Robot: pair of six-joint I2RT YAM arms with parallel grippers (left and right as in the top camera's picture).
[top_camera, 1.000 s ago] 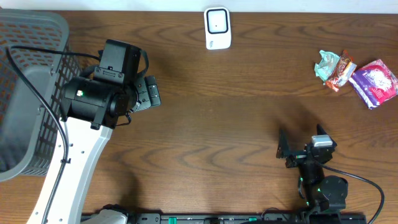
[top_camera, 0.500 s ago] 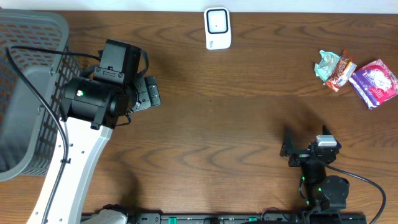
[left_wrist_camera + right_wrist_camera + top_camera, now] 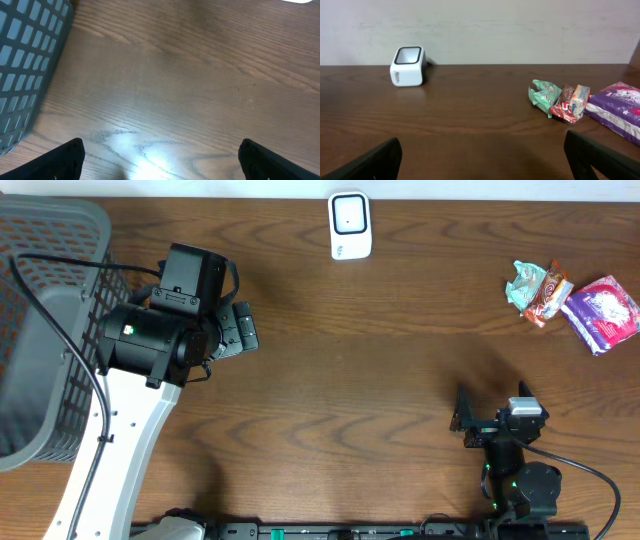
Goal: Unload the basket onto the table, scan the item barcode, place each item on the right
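A white barcode scanner (image 3: 350, 225) stands at the table's far edge, and it also shows in the right wrist view as the scanner (image 3: 408, 66) at upper left. Three snack items lie at the far right: a green packet (image 3: 522, 283), a red and orange packet (image 3: 548, 297) and a purple packet (image 3: 603, 313). The right wrist view shows the green one (image 3: 543, 95), the red one (image 3: 571, 103) and the purple one (image 3: 617, 111). My right gripper (image 3: 490, 412) (image 3: 482, 150) is open near the front edge, well short of the items. My left gripper (image 3: 243, 328) (image 3: 161, 155) is open over bare wood.
A grey mesh basket (image 3: 50, 320) fills the left end of the table, and its wall (image 3: 25, 60) stands close beside the left gripper. A black cable runs across the basket to the left arm. Bare brown wood lies between the grippers, the scanner and the items.
The right gripper shifted slightly toward the front right a second ago and has since held still. The left arm has not moved.
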